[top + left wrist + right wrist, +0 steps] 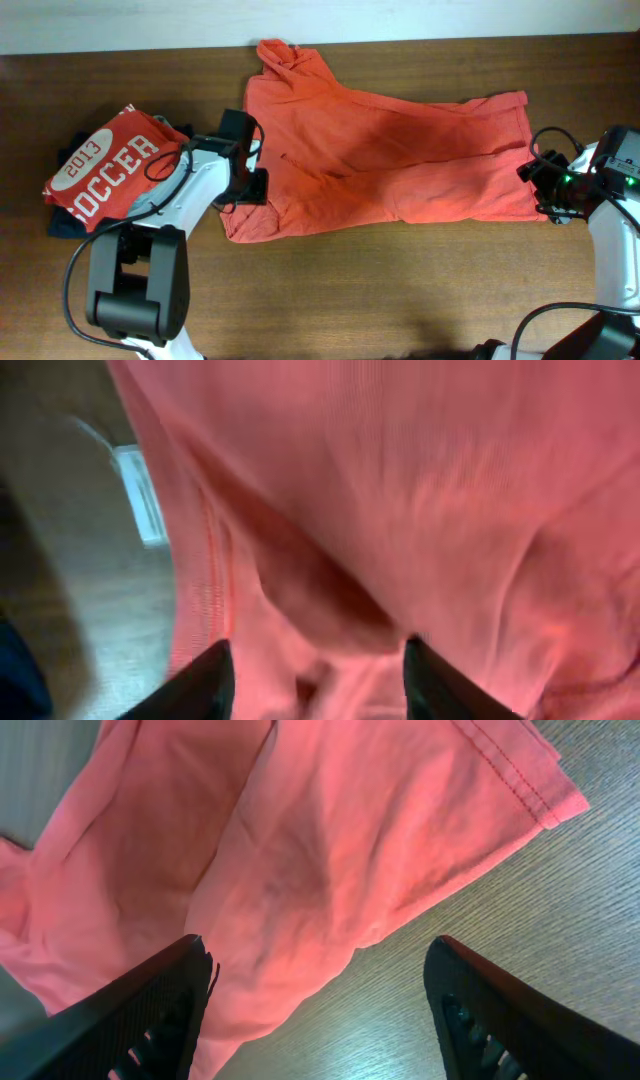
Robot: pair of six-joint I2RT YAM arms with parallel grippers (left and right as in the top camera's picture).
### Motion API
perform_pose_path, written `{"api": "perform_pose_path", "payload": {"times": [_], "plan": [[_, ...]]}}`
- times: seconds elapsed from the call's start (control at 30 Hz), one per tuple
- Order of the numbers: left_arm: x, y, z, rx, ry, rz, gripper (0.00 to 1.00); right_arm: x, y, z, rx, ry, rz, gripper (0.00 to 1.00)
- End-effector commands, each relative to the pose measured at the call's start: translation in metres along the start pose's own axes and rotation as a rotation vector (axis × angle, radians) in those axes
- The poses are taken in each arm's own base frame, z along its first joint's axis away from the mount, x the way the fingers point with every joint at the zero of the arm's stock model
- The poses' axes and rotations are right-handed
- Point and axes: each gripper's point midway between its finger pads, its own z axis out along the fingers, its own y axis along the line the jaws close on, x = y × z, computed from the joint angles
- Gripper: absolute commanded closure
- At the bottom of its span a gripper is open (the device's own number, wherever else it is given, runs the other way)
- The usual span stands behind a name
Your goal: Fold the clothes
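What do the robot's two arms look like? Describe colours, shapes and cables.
Both arms have white rounded links and black wrists. The left arm has a bulky black cylindrical joint low down, with thin black cables looping alongside. The right arm shows a small green light at its wrist. The jaws are dark, tapering blades.
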Motion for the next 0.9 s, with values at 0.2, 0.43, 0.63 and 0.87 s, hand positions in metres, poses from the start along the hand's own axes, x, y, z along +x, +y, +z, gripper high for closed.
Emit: {"api": "perform_pose_path", "payload": {"times": [0.2,0.43,0.63,0.87], "plan": [[-0.007,-0.002,0.003,0.025,-0.034,-0.018,0.6,-0.001,0.005,-0.004,-0.012,-0.006,-0.021,0.3],[0.013,0.006,0.02,0.013,0.023,-0.043,0.54,0.0,0.004,-0.004,-0.01,-0.004,-0.021,0.3],[0.001,0.006,0.029,0.022,-0.041,-0.056,0.63,0.0,0.004,-0.004,-0.009,-0.002,-0.02,0.3],[-0.01,0.004,0.022,0.03,-0.07,-0.054,1.0,0.001,0.004,-0.004,-0.009,-0.001,-0.019,0.3]]}}
